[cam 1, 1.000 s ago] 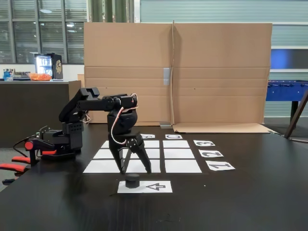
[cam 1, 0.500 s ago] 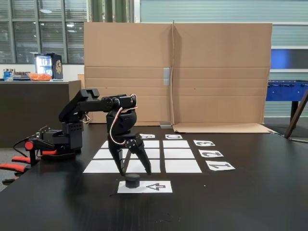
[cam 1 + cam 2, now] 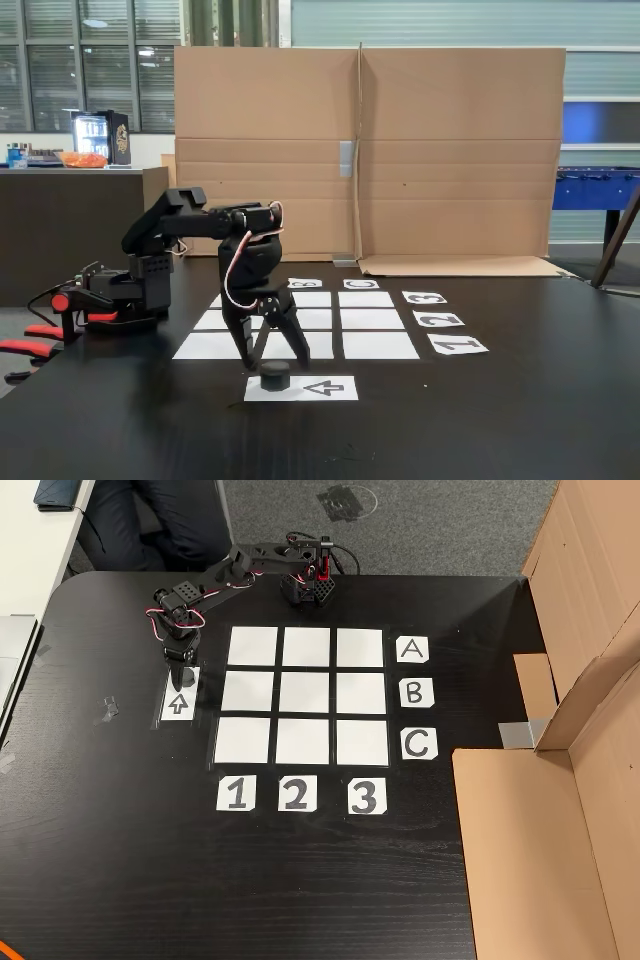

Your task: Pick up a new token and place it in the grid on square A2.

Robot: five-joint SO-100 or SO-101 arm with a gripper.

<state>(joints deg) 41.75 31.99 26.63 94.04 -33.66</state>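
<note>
Fixed view, near to far. Nearest the front edge of the desk I've got the arrow sheet, and the token sits on its left end, flat on the paper. Right over it hangs the gripper, pointing down w/ its fingers spread wide, one tip each side of the token & just above it; I see no contact, nothing held. The arm runs back to its base near the desk's left edge, w/ red clamps there.

Behind the gripper lies the grid, all nine squares blank. Labels 1, 2, 3 run along its right side in this view, letter labels along its far side. Past the far edge of the desk stands a big cardboard screen, w/ a counter at left & a blue table at right.

In the other view the token shows as a dark spot at the top of the arrow sheet, partly under the gripper. Square A2 is the top middle one there, lined up w/ label A & label 2; only square A1 sits btw it and the arm. A person's legs show beyond the desk's top edge. Cardboard overlaps the right side of the desk.
</note>
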